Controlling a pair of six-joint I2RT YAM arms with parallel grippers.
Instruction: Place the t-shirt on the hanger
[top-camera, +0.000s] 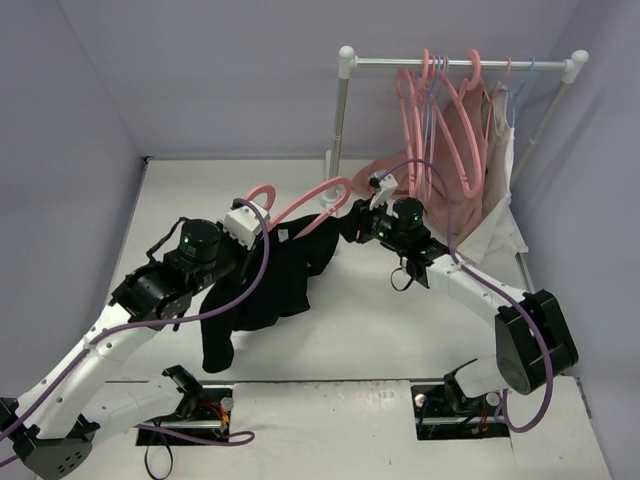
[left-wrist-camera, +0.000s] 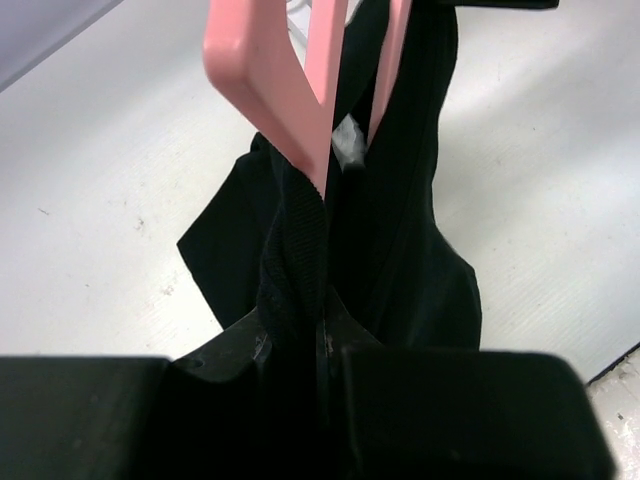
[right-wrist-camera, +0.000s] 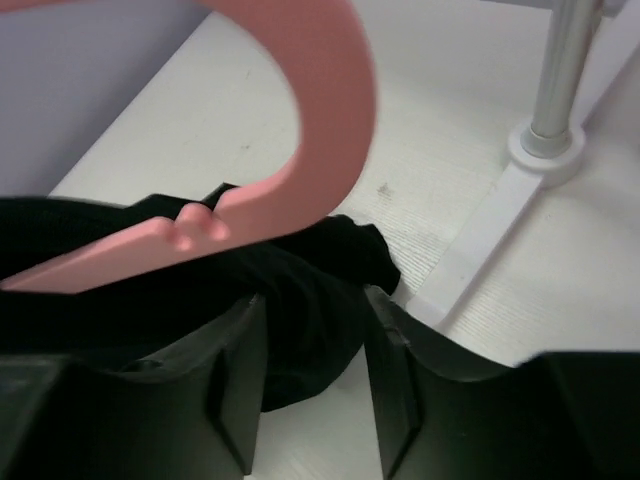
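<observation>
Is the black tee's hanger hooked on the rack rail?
No: the hanger is down in front of the rack, well clear of its rail, with the t-shirt hanging from it.

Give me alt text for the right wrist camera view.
The right gripper, jaws apart, straddles a fold of the black t-shirt over the white table. A pink hanger curves across above it; a rack post stands at right.
</observation>
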